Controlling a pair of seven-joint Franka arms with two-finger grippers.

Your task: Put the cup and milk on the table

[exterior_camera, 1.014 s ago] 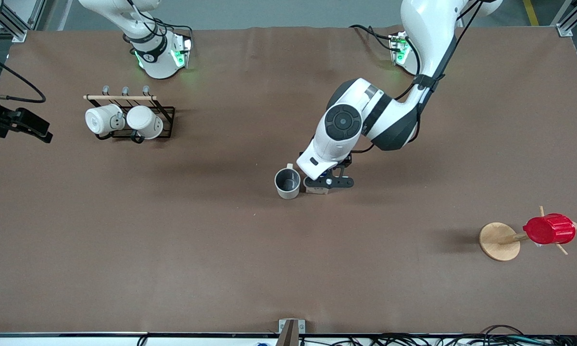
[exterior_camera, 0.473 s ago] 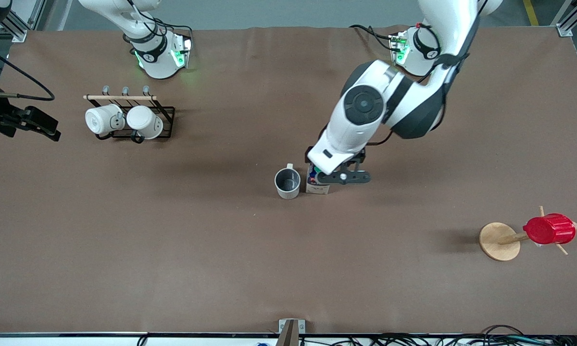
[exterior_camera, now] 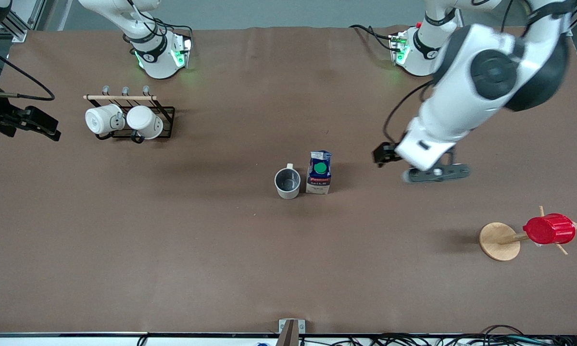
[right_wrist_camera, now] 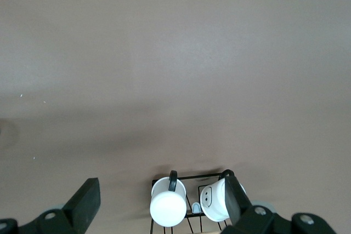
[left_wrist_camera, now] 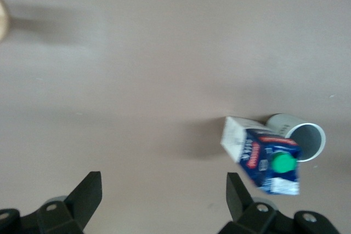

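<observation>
Nearest the front camera of the task's things, the cup (exterior_camera: 287, 182) stands upright on the table (exterior_camera: 221, 269), touching or just beside the upright milk (exterior_camera: 319, 172), which is toward the left arm's end. Higher up, the left gripper (exterior_camera: 435, 173) hangs spread and empty over bare table, well apart from the milk. At the right arm's end, the right gripper (right_wrist_camera: 159, 212) waits with fingers spread, empty, above the rack of white mugs (right_wrist_camera: 192, 201).

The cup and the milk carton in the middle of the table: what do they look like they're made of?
The cup looks like glazed ceramic: thick rim, smooth light grey wall, darker grey inside. It could be plastic.

The milk looks like coated paperboard: folded, sharp-edged box with printed blue, red and white faces, plus a round green cap, probably plastic.
</observation>
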